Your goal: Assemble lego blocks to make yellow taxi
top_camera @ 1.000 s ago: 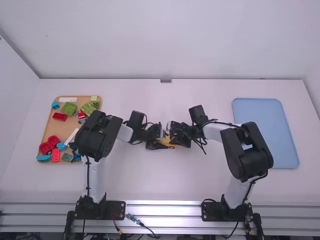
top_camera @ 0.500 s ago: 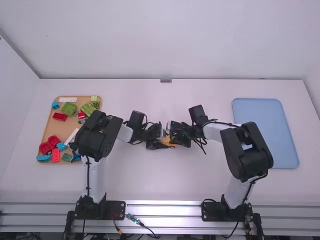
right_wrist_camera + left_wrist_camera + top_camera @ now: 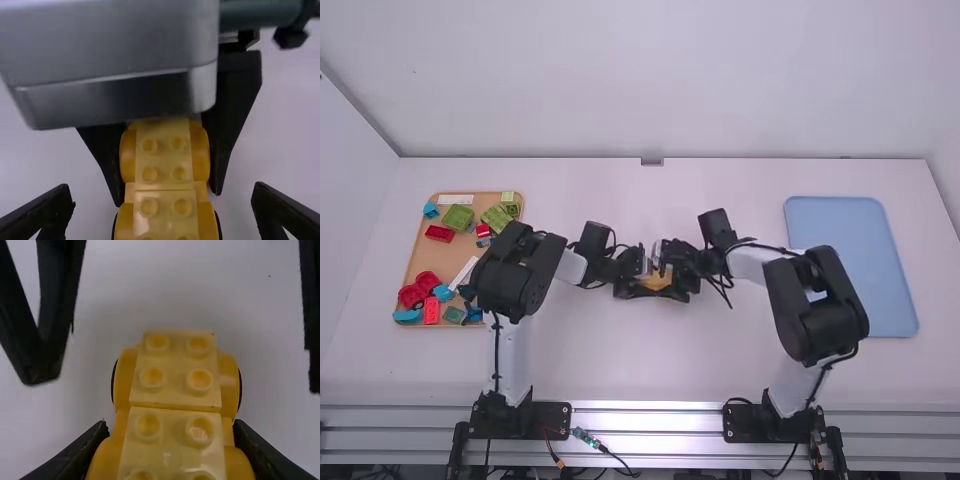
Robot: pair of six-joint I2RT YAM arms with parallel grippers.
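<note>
We see yellow car base (image 3: 175, 382) at middle of tabletop (image 3: 650, 365), its long axis running between tools: left tool (image 3: 167, 427) pinches one end, right tool (image 3: 162, 191) stands spread around other, not touching.

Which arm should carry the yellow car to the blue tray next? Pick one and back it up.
Right, I'd judge: its side has the blue tray, and the right gripper stands open around one end of the yellow car, which the left gripper grips.
</note>
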